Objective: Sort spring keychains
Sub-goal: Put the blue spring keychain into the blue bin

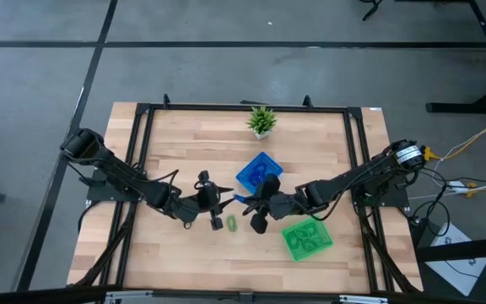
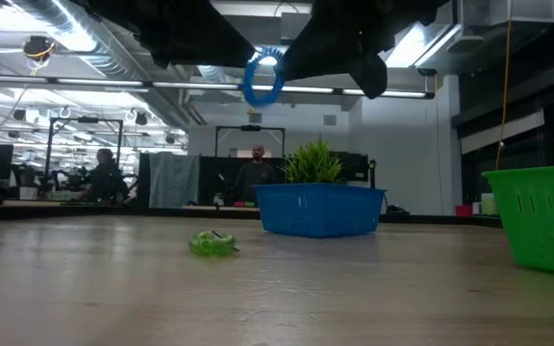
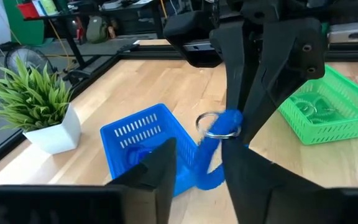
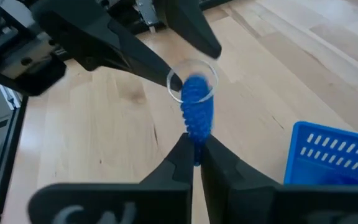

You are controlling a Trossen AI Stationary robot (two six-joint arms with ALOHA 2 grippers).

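A blue spring keychain [image 4: 197, 112] with a metal ring [image 4: 191, 76] at one end hangs in the air above the table's middle, between my two grippers. My right gripper [image 4: 196, 158] is shut on it. My left gripper [image 3: 197, 167] faces it from the table's left, open, its fingers standing either side of the ring end. A light green spring keychain [image 2: 213, 244] lies on the wood just nearer than the grippers [image 1: 231, 224]. The blue tray [image 1: 260, 171] and the green tray [image 1: 307, 238] both rest on the table. My right gripper pinches the blue coil's end [image 4: 196, 144] opposite the ring between its two fingers. The fingers come slanting down from the table's right and lie along the coil. The keychain is lifted clear of the table [image 2: 263, 79]. Whether my left gripper's open fingers [image 4: 166, 70] touch the ring end, I cannot tell.
A small potted plant [image 1: 262, 121] stands at the table's far edge, behind the blue tray. The green tray holds green keychains [image 3: 309, 109]; something blue lies in the blue tray [image 3: 138, 152]. Bare wood lies to the left and near side.
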